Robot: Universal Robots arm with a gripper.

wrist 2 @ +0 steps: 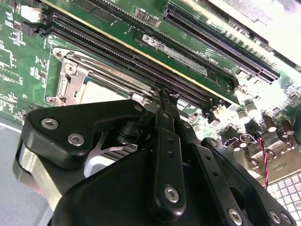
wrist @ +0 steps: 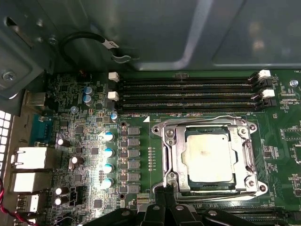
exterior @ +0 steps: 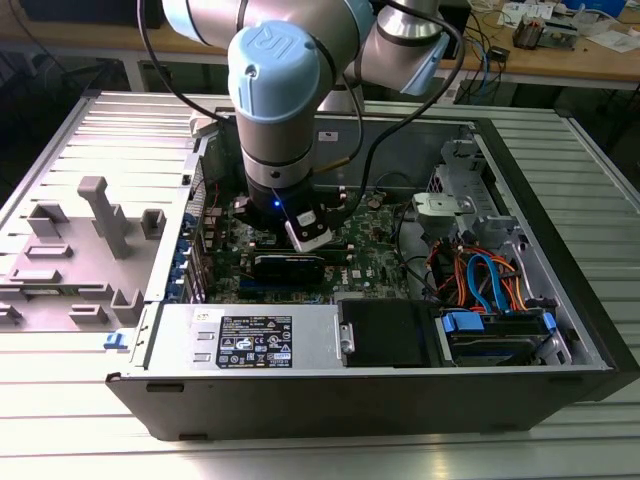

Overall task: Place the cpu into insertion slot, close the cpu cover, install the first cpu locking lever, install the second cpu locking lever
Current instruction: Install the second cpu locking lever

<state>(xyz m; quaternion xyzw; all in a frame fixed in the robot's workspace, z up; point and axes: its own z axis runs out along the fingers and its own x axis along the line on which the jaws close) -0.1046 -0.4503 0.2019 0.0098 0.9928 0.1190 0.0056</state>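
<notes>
Arm reaches down into the open computer case (exterior: 560,300); the case lies on its side on the ribbed metal surface (exterior: 330,455), taking up most of its middle. Wrist sits over the green circuit board (wrist: 89,141), tool (wrist: 162,193) low over the board at the socket's edge.

First wrist view: the cpu (wrist: 208,157) lies flat inside the insertion slot (wrist: 169,134), dull silver top up, sitting square to the socket rim. The cpu cover (wrist: 248,155) lies down around it, chip showing through the window cut-out. Thin wire levers run along the sides of the frame; whether either is hooked home I cannot tell.

Tool: fingers drawn together, tips meeting at a narrow point just off the near rim of the socket frame, in both wrist views. Nothing visibly held between them. The second wrist view shows the same tips (wrist 2: 165,96) right at the frame edge, beside the long black memory slots (wrist 2: 141,52).

Judgement: chip placement and cover closing look done; the step in hand reads as the lever work, probably the first locking lever. That move would call for pressing with closed tips on a thin springy wire, pushing it down and sideways under its catch. Slip off the wire onto the board is the risk.
</notes>
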